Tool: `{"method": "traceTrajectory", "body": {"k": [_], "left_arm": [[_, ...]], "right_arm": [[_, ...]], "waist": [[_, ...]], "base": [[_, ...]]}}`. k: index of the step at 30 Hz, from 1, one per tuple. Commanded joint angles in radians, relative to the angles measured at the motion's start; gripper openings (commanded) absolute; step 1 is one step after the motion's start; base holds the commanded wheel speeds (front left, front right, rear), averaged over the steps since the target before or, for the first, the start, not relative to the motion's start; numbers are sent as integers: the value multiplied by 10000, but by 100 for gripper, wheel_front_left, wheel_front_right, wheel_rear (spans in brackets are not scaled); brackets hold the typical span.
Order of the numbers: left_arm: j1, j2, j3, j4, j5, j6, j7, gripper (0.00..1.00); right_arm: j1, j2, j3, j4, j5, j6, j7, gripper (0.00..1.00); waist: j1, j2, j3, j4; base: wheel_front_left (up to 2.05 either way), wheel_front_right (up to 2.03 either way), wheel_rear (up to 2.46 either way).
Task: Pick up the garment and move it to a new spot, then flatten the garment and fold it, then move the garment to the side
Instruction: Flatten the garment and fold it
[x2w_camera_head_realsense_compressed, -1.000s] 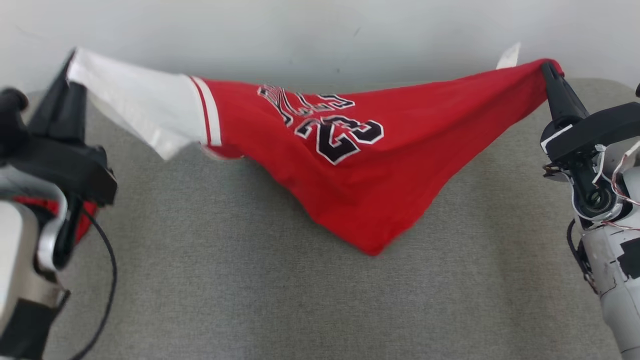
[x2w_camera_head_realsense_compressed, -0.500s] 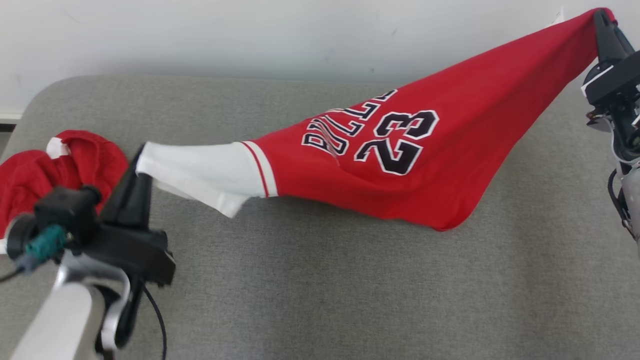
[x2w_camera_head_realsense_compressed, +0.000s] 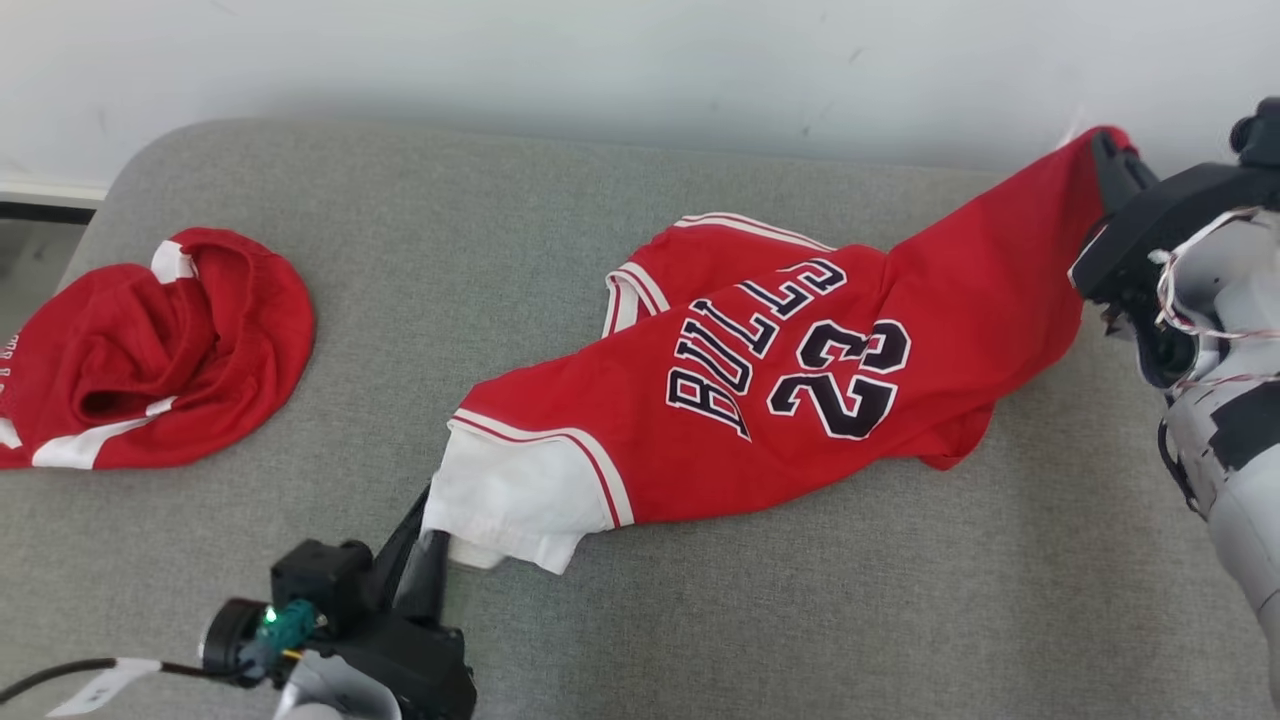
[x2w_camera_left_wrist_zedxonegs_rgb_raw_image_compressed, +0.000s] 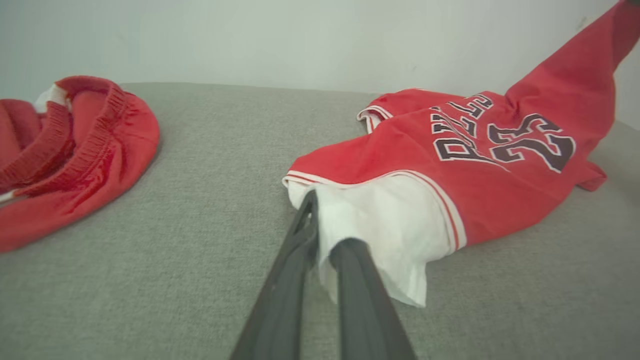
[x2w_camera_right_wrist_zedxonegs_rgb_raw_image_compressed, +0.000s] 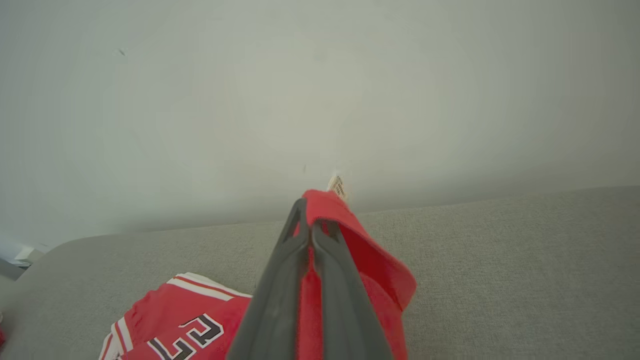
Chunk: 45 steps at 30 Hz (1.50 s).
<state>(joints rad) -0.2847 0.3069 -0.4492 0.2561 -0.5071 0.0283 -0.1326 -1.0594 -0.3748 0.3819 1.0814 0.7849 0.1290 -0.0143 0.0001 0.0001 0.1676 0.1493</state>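
Between the two dark fingers of the left gripper (x2w_camera_left_wrist_zedxonegs_rgb_raw_image_compressed: 326, 225) a fold of the white sleeve (x2w_camera_left_wrist_zedxonegs_rgb_raw_image_compressed: 390, 225) of the red jersey (x2w_camera_head_realsense_compressed: 800, 400) is pinched, the jaws pressed together on the cloth; this gripper is low, close to the grey cushion (x2w_camera_head_realsense_compressed: 700, 620), and the sleeve spreads away from its tips onto the cushion; beyond the sleeve, further from these jaws, the red body of the jersey rests on the cushion with the letters "BULLS" and the number 23 facing up; the far end of the jersey rises off the cushion to the right gripper (x2w_camera_right_wrist_zedxonegs_rgb_raw_image_compressed: 307, 212), whose jaws are also closed tight on a red corner, with a small white label (x2w_camera_right_wrist_zedxonegs_rgb_raw_image_compressed: 337, 186) sticking out just past the fingertips; this gripper is held higher, near the pale wall (x2w_camera_head_realsense_compressed: 600, 60); between the two grips the cloth is slack and wrinkled; well apart from the left jaws, on their left side, a second red garment (x2w_camera_head_realsense_compressed: 150, 350) lies crumpled on the cushion.
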Motion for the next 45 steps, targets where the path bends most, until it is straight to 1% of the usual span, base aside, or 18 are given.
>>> {"method": "traceTrajectory", "body": {"k": [1,5,8,10,15,18,21,25,27,29,32,35,39,41,45], "left_arm": [[230,-146,-44,284,-98,-49,-181,100],[445,-215,35,720,-172,-14,-467,100],[824,-117,41,945,-184,87,-555,100],[1152,-84,115,945,-277,223,-640,100],[2054,18,348,428,-378,726,-803,100],[2461,206,543,-58,-263,1073,-944,100],[2711,208,827,-623,-214,1377,-1117,100],[2926,181,997,-1378,88,1818,-1244,100],[2951,169,1110,-1707,297,1994,-1300,100],[2951,179,1161,-1793,407,2030,-1306,100],[2919,229,1221,-1808,486,1977,-1327,100],[2860,292,1249,-1749,600,1936,-1325,100],[2723,325,1337,-1683,654,1847,-1337,100],[2648,326,1367,-1619,719,1819,-1342,100],[2575,205,1402,-1562,772,1758,-1348,100]], "right_arm": [[218,-25,144,92,-61,36,-68,100],[392,-71,365,69,116,36,-130,100],[794,-315,620,-94,284,36,-107,100],[1072,-543,753,-309,369,36,-395,100],[2147,-1036,778,-839,764,36,-1215,100],[2805,-1323,634,-1129,975,36,-1758,100],[3578,-1426,510,-1440,1137,36,-2108,100],[4572,-1105,518,-1847,1203,36,-2312,100],[5197,-637,582,-2039,1289,36,-2348,100],[5485,-329,609,-2036,1309,36,-2374,100],[5735,169,704,-1912,1332,36,-2389,100],[5778,514,750,-1698,1390,36,-2321,100],[5404,867,722,-1302,1413,36,-2290,100],[5213,926,764,-991,1300,36,-2283,100],[4779,1173,702,-387,1418,36,-2206,100]], "waist": [[-1,-1,-170,-13],[-1,-1,-412,-73],[-1,-1,-640,-154],[-1,-1,-776,-216],[-1,-1,-989,-385],[-1,-1,-1061,-437],[-1,-1,-1100,-462],[-1,-1,-1096,-485],[-1,-1,-1081,-516],[-1,-1,-1095,-508],[-1,-1,-1148,-438],[-1,-1,-1165,-341],[-1,-1,-1138,-145],[-1,-1,-1097,-14],[-1,-1,-996,278]], "base": [[0,0,0],[0,0,0],[0,0,0],[0,0,0],[0,0,0],[0,0,0],[0,0,0],[0,0,0],[0,0,0],[0,0,0],[0,0,0],[0,0,0],[0,0,0],[0,0,0],[0,0,0]]}}
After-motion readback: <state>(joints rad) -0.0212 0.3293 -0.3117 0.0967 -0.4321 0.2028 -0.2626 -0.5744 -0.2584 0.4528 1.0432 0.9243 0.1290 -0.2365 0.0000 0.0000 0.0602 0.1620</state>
